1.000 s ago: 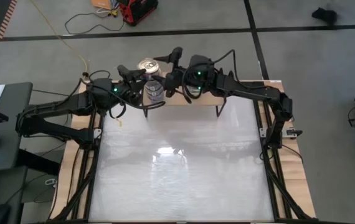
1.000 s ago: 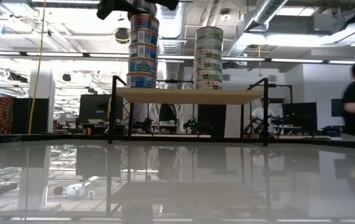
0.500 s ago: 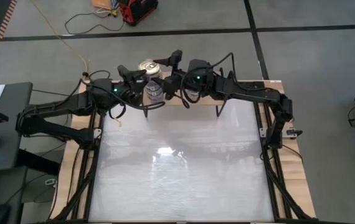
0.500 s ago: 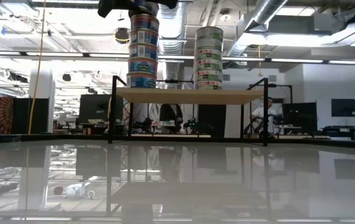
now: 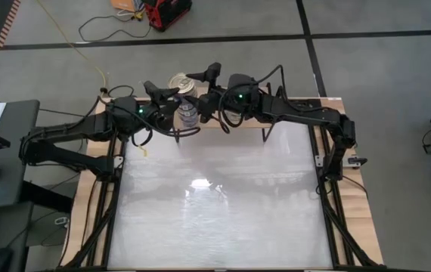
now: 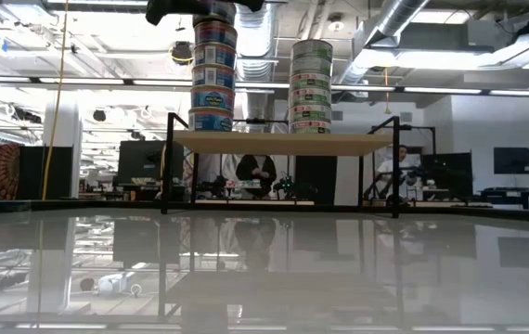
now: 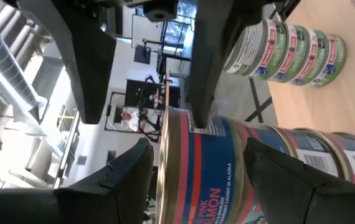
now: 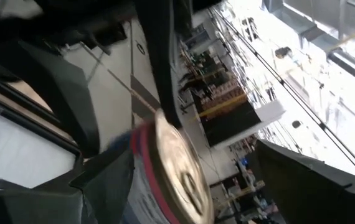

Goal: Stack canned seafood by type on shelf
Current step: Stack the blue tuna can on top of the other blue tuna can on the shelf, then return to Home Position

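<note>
Light-wood shelf (image 6: 274, 142) on its skinny black legs is sitting at the far edge of my white table (image 5: 215, 211), and it's got two towers of canned seafood on it. From the low cam, the blue-and-red labelled stack (image 6: 213, 74) is on the left and the green-and-red labelled stack (image 6: 311, 85) is on the right, a gap between them, both standing straight as far as I can see.

Both arms are crowded around the top of the blue stack. In the overhead, the left gripper (image 5: 172, 94) comes in from the left side and the right gripper (image 5: 200, 75) from the right, with the gold lid of the top can (image 5: 179, 81) showing between them.

From my left wrist cam, the left fingers (image 7: 90, 62) are on either side of the top can, spread wider than it, with a small visible gap on the lid side only, so I'd call that one released, not gripping anything. The green stack (image 7: 289, 53) is visible further off on the board.

The right wrist cam is pretty smeary, but its fingers (image 8: 59, 93) also stand wide apart with the gold lid (image 8: 177, 174) between them, not touching it that I can make out. So the right one's let go too.

There are people (image 6: 257, 172) way back in the room behind the shelf.
</note>
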Robot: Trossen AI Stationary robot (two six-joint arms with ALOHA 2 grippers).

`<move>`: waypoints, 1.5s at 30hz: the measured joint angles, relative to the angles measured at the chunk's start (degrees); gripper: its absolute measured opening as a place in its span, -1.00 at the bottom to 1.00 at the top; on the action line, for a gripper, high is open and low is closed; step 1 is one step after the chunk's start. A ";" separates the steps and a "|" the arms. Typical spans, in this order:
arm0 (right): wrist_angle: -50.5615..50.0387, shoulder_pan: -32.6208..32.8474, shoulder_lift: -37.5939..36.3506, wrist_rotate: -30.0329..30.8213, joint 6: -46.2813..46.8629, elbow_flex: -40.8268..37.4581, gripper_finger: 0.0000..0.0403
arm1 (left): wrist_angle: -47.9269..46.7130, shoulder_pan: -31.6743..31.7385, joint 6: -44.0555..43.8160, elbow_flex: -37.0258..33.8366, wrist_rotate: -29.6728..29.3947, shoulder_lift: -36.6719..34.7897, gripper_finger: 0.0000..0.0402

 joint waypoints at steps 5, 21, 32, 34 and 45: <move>0.13 0.45 0.00 -1.87 0.15 0.00 0.80 | 0.43 0.01 0.07 0.00 0.16 0.00 0.20; -0.64 0.00 -0.81 -1.72 2.19 0.00 0.80 | 0.57 -1.60 -2.77 0.00 -0.02 0.00 0.20; -20.97 0.02 -13.50 1.14 15.14 0.00 0.80 | -1.90 -8.56 -15.91 -0.01 0.33 -4.12 0.20; -23.91 0.70 -15.79 1.22 18.09 -0.51 0.80 | -2.70 -9.90 -20.00 0.00 0.89 -5.01 0.20; -33.53 5.99 -26.19 -1.16 39.03 -9.63 0.80 | -14.16 -13.95 -50.61 -0.02 17.82 -5.55 0.19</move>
